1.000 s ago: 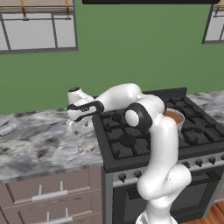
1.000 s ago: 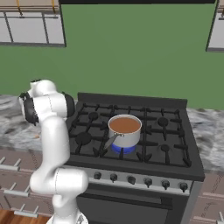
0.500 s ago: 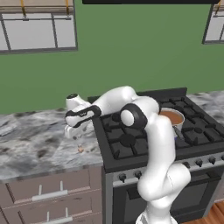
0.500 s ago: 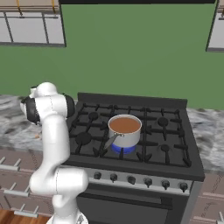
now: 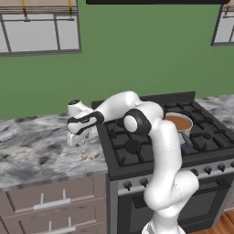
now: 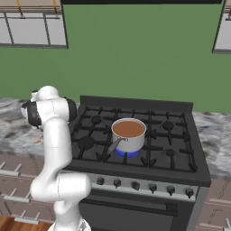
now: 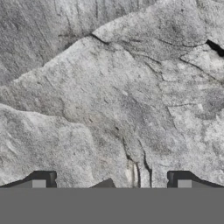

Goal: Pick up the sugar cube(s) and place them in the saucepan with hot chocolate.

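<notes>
The sugar cube (image 5: pixel 84 156) is a tiny pale tan speck on the grey marble counter, just left of the stove. My gripper (image 5: pixel 74 140) hangs a little above the counter, slightly left of and behind the cube, pointing down. In the hand view the gripper (image 7: pixel 111 183) is open, its two dark tips wide apart over marble with the corner of a small grey object showing between them. The saucepan with hot chocolate (image 5: pixel 179 124) is a shiny steel pan with brown liquid, standing on a stove burner well to the right; it also appears in the right base view as the saucepan (image 6: pixel 128 133) over a blue flame.
The marble counter (image 5: pixel 32 153) stretches left of the black gas stove (image 5: pixel 137 153), with drawers (image 5: pixel 50 205) below. My arm reaches from the stove front across its left edge. A green wall with windows stands behind.
The gripper has dropped lower toward the counter and shifted slightly left. It stays open. The saucepan and the cube have not moved.
</notes>
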